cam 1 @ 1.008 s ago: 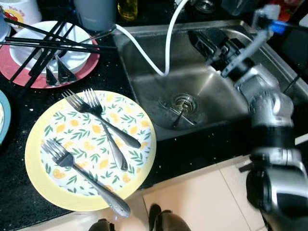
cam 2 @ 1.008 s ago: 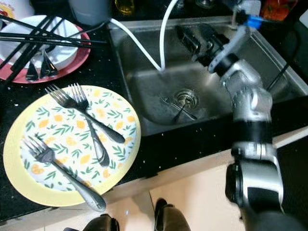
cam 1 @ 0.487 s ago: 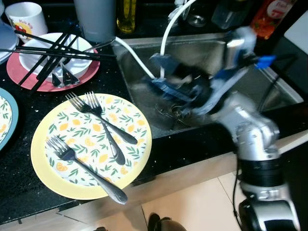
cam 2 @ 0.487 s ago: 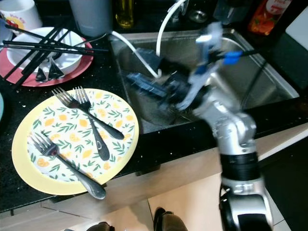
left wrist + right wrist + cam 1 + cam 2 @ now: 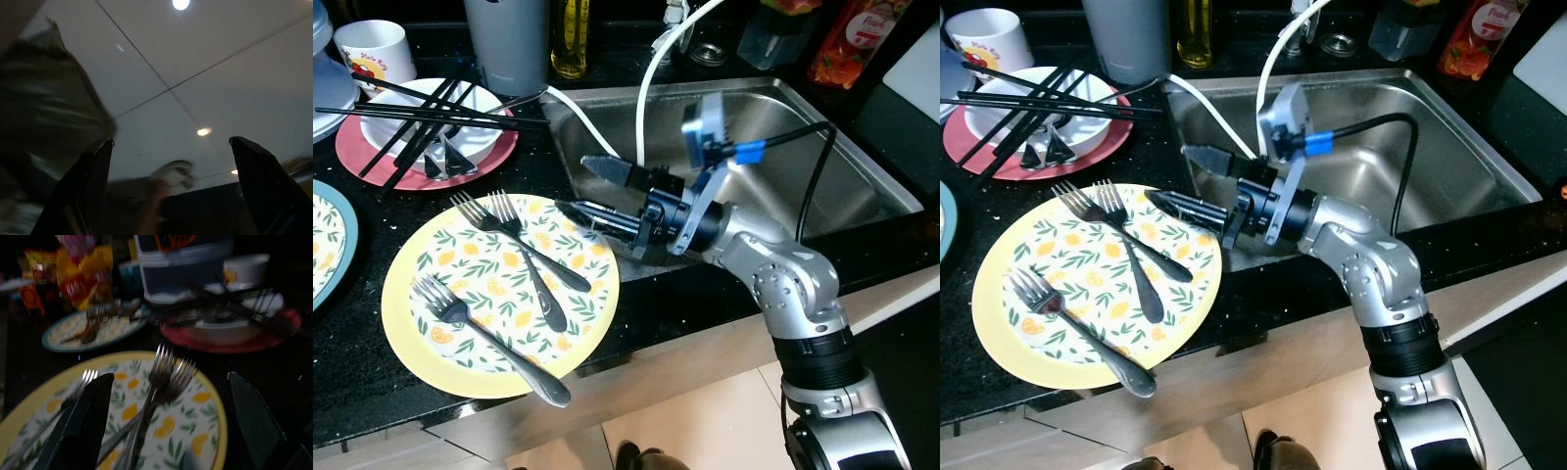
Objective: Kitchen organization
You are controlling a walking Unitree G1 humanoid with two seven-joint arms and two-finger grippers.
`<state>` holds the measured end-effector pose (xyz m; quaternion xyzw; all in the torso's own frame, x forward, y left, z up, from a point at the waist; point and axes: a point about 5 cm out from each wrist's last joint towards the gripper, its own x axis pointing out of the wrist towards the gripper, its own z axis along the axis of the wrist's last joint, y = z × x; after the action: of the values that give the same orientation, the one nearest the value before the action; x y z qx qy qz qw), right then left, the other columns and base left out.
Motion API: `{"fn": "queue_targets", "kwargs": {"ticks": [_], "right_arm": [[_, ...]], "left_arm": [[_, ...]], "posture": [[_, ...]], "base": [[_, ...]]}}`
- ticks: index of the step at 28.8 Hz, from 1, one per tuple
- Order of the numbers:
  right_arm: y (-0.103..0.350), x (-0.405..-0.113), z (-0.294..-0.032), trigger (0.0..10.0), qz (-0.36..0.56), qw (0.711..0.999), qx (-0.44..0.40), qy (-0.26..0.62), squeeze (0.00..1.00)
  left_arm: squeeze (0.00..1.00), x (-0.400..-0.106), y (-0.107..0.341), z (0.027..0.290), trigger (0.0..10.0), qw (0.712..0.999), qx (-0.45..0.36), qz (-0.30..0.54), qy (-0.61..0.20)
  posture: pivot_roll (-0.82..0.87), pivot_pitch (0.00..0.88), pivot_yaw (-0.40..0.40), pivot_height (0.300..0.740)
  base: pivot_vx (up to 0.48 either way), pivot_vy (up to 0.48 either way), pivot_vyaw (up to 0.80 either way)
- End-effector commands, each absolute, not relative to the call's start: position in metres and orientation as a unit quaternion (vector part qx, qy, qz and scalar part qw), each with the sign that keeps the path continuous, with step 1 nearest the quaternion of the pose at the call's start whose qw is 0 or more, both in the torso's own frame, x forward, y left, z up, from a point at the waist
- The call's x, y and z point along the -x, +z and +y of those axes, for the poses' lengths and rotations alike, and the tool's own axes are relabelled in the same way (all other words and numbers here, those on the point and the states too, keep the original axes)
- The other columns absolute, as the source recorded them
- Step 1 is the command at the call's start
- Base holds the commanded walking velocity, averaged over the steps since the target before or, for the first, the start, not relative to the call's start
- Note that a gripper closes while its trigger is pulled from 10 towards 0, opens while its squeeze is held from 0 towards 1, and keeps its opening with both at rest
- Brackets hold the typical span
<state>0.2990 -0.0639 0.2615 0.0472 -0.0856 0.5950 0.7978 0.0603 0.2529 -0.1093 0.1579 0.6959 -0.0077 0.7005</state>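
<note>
A black stone counter [image 5: 352, 392] runs beside a steel sink [image 5: 862, 166]. On the counter sits a round yellow-rimmed plate [image 5: 504, 294] patterned with lemons and leaves. Three silver forks lie on it: two crossed forks [image 5: 524, 255] toward the plate's 12 o'clock, tines pointing away from the counter edge, and a single fork [image 5: 484, 338] toward 7 o'clock, its handle overhanging the rim near the counter edge.

The robot's right arm reaches across the sink's near corner. Its right pincer [image 5: 592, 186] hovers at the plate's 2 o'clock rim, its two black fingers spread wide and holding nothing, tips pointing toward the forks. From the wrist camera, the crossed forks lie between the spread fingers [image 5: 78, 421].

Beyond the plate, at about 11 o'clock, a red plate [image 5: 499, 152] carries a white bowl [image 5: 475, 103] with black chopsticks [image 5: 411, 113] laid across it. A mug [image 5: 377, 54] and a grey tumbler [image 5: 509, 44] stand behind. A white hose [image 5: 651, 78] drops into the sink.

The left pincer [image 5: 171, 161] points down at a glossy floor reflecting lights, its fingers spread apart and empty.
</note>
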Motion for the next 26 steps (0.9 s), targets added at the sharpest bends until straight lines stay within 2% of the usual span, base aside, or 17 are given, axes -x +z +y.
{"fn": "queue_targets", "kwargs": {"ticks": [1, 10, 12, 13, 18, 26], "right_arm": [[0.252, -0.296, -0.06, 10.0, -0.064, 0.798, -0.032, 0.598, 0.0], [0.238, -0.29, -0.05, 10.0, -0.022, 0.785, -0.01, 0.619, 0.0], [0.234, -0.289, -0.047, 10.0, -0.012, 0.782, -0.004, 0.623, 0.0], [0.232, -0.285, -0.04, 10.0, 0.003, 0.776, 0.0, 0.631, 0.0], [0.231, -0.281, -0.034, 10.0, 0.015, 0.771, 0.013, 0.637, 0.0], [0.23, -0.279, -0.026, 10.0, 0.043, 0.784, 0.067, 0.615, 0.0]], "left_arm": [[0.0, -0.055, -0.111, 0.249, 10.0, 0.706, -0.132, 0.696, 0.014], [0.0, -0.057, -0.111, 0.251, 10.0, 0.705, -0.153, 0.692, 0.003], [0.0, -0.06, -0.11, 0.252, 10.0, 0.715, -0.158, 0.681, 0.01], [0.0, -0.067, -0.109, 0.252, 10.0, 0.731, -0.16, 0.663, 0.023], [0.0, -0.07, -0.109, 0.25, 10.0, 0.736, -0.154, 0.658, 0.026], [0.0, -0.067, -0.112, 0.242, 10.0, 0.734, -0.149, 0.663, 0.012]], "posture": [[0.12, 0.103, -0.072, 0.74], [0.12, 0.095, -0.074, 0.74], [0.12, 0.091, -0.076, 0.74], [0.12, 0.086, -0.08, 0.74], [0.11, 0.086, -0.08, 0.74], [0.11, 0.092, -0.084, 0.74]], "base": [[0.0, 0.0, 0.0], [0.0, 0.0, 0.0], [0.0, 0.0, 0.0], [0.0, 0.0, 0.0], [0.0, 0.0, 0.0], [0.0, 0.0, 0.0]]}}
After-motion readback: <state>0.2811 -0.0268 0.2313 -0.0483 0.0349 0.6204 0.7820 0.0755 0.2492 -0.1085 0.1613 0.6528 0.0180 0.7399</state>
